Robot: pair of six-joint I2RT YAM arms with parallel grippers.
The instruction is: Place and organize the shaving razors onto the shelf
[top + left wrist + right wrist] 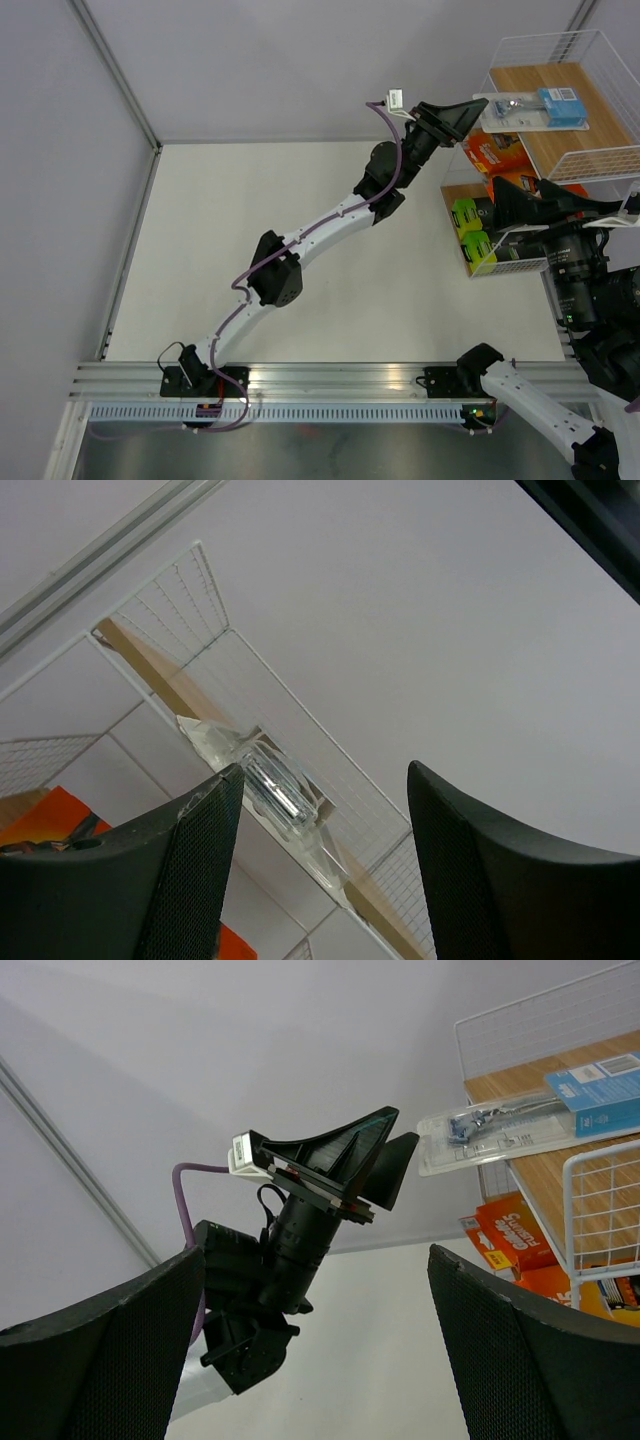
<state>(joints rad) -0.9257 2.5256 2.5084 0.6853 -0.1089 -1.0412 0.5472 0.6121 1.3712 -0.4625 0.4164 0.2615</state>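
Observation:
The shelf point(560, 150) is a white wire rack with wood tiers at the far right. The clear blister razor pack with blue card point(535, 108) lies on the top tier, its left end sticking out past the frame. Two orange packs point(497, 150) lie on the middle tier. Two black and lime packs point(475, 235) lie on the lowest tier. My left gripper point(478, 118) is open and empty just left of the blister point(275, 790). My right gripper point(498, 208) is open and empty in front of the lower tiers. It looks at the left gripper point(350, 1160) and the blister point(500, 1125).
The white table point(330, 250) has a metal rail along its left side point(130, 240). The left arm point(300, 250) stretches diagonally across the table toward the shelf. An orange pack edge point(50, 820) shows low in the left wrist view.

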